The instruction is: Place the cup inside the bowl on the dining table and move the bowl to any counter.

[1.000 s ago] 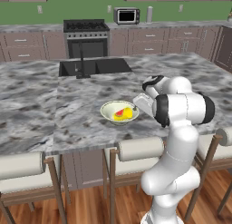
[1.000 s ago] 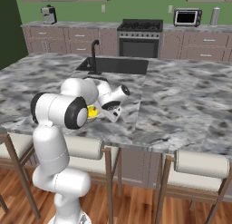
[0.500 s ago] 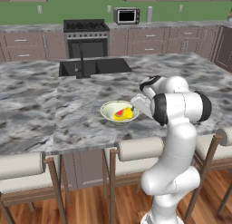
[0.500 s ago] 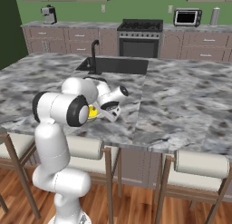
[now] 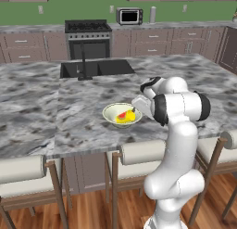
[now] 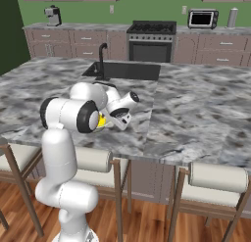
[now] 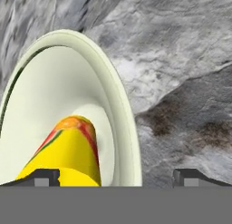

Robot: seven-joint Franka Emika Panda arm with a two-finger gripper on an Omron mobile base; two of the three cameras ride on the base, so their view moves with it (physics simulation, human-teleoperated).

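The cup lay inside the bowl on the dining table; the gripper sat at the bowl's 3 o'clock rim, jaws spread wide, holding nothing

Glossy white arm built of rounded, tube-like segments, swelling into a fat bulb near the base. Dark, near-black bands at the joints, the broadest ringing the big round shoulder-like joint. Smooth casing, with no cables or screws to make out. White, blocky hand with a small black round cap at one end. Two small dark finger tips, squared off, each with a lighter grey face, standing wide apart.
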